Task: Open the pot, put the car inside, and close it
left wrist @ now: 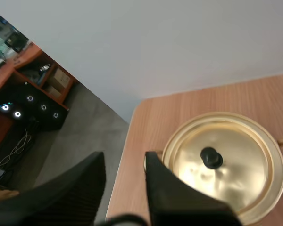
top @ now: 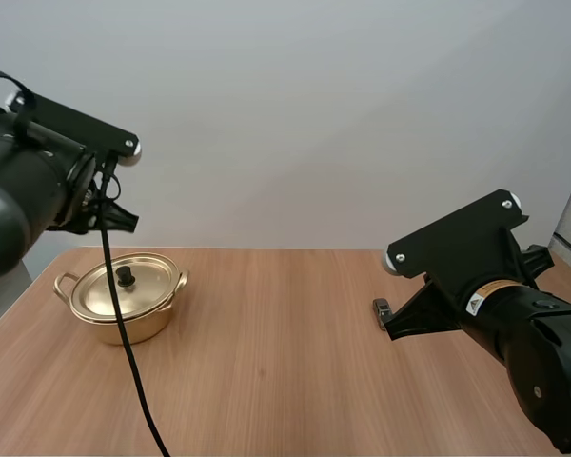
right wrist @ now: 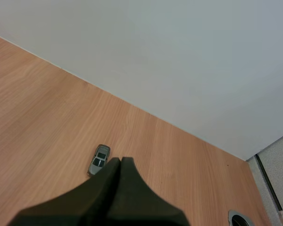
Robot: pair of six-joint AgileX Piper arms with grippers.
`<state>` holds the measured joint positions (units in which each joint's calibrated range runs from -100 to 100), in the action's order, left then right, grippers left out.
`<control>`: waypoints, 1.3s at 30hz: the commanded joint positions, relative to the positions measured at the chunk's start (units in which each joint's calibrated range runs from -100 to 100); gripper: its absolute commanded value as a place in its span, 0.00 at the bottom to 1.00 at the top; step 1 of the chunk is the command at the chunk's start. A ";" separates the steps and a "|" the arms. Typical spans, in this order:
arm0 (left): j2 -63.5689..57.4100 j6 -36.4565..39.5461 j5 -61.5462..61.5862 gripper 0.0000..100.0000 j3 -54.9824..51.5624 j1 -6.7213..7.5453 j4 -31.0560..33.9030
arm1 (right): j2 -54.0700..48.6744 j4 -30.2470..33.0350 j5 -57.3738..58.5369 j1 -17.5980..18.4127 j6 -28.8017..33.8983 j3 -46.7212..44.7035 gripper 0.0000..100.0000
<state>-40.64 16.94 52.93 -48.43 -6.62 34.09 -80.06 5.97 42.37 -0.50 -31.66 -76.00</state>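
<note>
Pot (top: 133,328) stands with its lid (left wrist: 240,165) seated. Left gripper (left wrist: 124,162) hangs beside the pot, fingers parted and empty, evidently staged for the knob (left wrist: 211,157). Car (right wrist: 99,159) lies well apart from the pot, just beside the right gripper (right wrist: 119,162), which is closed on nothing.

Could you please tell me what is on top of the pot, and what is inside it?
A gold lid with a black knob sits closed on the pot. The lid hides the inside, so its contents cannot be seen.
</note>
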 commanded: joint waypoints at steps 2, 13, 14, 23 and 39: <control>14.52 -0.07 0.12 0.85 -0.02 0.01 0.70 | -0.03 0.05 -0.02 0.02 0.00 -0.07 0.00; 23.95 -7.62 0.52 0.85 4.27 0.01 -5.86 | -0.03 -0.06 0.49 0.02 0.00 -0.07 0.00; 24.57 -8.60 1.06 0.85 5.28 0.01 -7.16 | -0.03 -0.06 0.49 0.02 0.00 -0.07 0.00; 27.22 -19.01 6.32 0.85 11.28 0.01 -22.14 | -0.03 0.05 0.52 0.02 0.00 -0.07 0.00; 34.97 -19.74 8.68 0.73 14.64 -0.64 -22.34 | -0.03 0.28 0.85 0.02 0.00 -0.07 0.00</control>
<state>-5.82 -2.81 61.85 -33.86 -7.24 11.82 -80.06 6.26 43.09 -0.50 -31.66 -76.00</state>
